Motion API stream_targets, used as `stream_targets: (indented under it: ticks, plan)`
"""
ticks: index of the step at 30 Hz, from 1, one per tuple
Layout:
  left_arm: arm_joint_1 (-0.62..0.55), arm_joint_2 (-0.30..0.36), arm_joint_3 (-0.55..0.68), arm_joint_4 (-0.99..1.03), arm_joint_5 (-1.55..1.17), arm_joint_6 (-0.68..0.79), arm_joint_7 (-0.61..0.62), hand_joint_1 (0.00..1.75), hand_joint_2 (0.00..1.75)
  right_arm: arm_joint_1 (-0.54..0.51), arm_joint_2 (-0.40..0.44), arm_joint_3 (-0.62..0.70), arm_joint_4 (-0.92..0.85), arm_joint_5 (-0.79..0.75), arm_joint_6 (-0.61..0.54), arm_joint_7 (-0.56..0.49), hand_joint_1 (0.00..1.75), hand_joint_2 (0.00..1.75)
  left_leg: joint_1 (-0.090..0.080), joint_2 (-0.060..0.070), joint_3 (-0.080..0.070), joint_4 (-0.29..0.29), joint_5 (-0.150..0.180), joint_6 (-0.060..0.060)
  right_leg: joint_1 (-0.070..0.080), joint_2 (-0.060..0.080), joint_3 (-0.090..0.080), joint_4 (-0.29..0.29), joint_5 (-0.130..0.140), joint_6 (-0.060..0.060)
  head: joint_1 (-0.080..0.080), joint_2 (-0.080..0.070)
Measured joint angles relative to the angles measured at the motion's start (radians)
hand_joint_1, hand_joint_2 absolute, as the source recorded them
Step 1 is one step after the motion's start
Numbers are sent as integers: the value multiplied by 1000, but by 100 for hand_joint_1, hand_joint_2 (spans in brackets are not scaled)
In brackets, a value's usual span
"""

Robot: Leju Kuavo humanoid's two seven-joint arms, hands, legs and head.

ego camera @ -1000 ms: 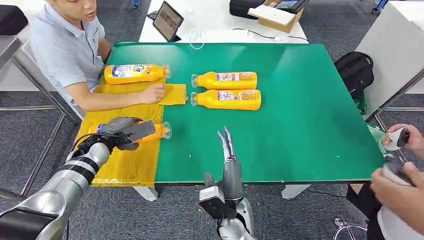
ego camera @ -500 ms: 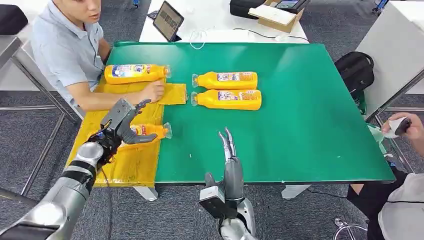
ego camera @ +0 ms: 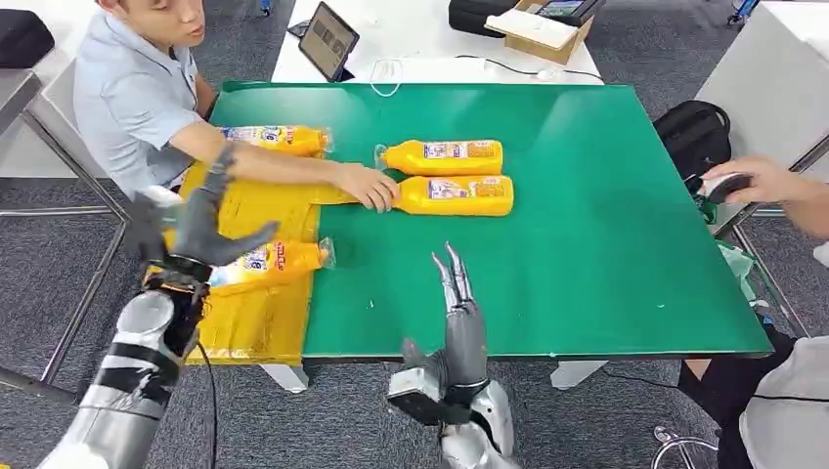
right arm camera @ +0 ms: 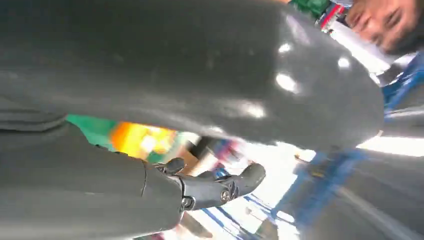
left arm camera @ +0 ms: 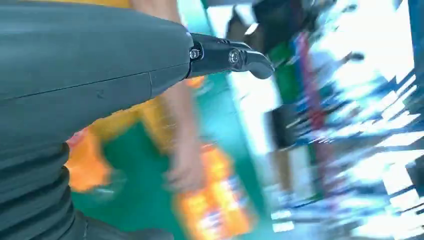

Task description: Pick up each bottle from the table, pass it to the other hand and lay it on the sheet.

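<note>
Two orange bottles lie on the yellow sheet [ego camera: 256,322] at the table's left: one at the far end [ego camera: 277,139] behind a seated person's arm [ego camera: 283,166], one nearer [ego camera: 274,260] just beside the robot's left hand [ego camera: 200,227], which is lifted off it with fingers spread, holding nothing. Two bottles remain on the green table [ego camera: 606,244], the far one [ego camera: 445,156] untouched, the near one [ego camera: 455,194] touched by the person's hand, so roughly half seems done. The right hand [ego camera: 458,305] hovers empty, fingers straight, over the near edge; grey carpet, a white desk with a tablet [ego camera: 328,40] beyond.

In the left wrist view the bottles [left arm camera: 220,210] and a person's hand [left arm camera: 185,172] smear into blur, while in the head view the person's arm [ego camera: 274,166] hides part of the far bottle [ego camera: 279,139] at upper left.
</note>
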State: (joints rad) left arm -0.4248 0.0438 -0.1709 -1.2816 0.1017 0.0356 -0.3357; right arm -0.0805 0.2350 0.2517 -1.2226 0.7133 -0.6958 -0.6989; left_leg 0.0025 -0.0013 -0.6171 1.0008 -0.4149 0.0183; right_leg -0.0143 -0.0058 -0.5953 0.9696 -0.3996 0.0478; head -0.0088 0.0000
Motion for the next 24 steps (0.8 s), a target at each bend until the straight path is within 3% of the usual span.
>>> stream_targets:
  ticks: [1,2,5,9,17,24]
  plan:
    - [23,-6,4,-43,43,32,-17,0,175,-7,0,-29,0,67,0,0,0,0,0,0,0,0,0,0,0,0,0,0,0,0,0,0]
    - [49,-13,6,-93,82,68,-41,0,175,-18,-2,-68,5,147,0,0,0,175,0,0,0,0,0,0,0,0,0,0,0,0,0,0]
    - [152,-35,11,-232,106,127,-116,0,175,-100,-18,-190,85,325,0,17,0,175,-1,0,-1,0,0,0,-1,0,0,-1,0,0,0,0]
    - [303,-72,11,-366,48,192,-207,0,175,-210,-79,-267,220,399,0,137,0,175,-2,-1,-1,0,0,0,-2,0,0,-1,0,1,0,0]
    - [446,-125,10,-467,-56,276,-218,0,175,-390,-211,-228,510,407,36,284,0,175,-1,-3,-2,0,1,2,-1,-2,0,-1,0,1,0,0]
    - [460,-135,10,-468,-104,291,-204,0,175,-461,-234,-175,647,383,159,340,0,175,-1,-2,-2,0,1,2,0,-2,-1,0,0,0,0,0]
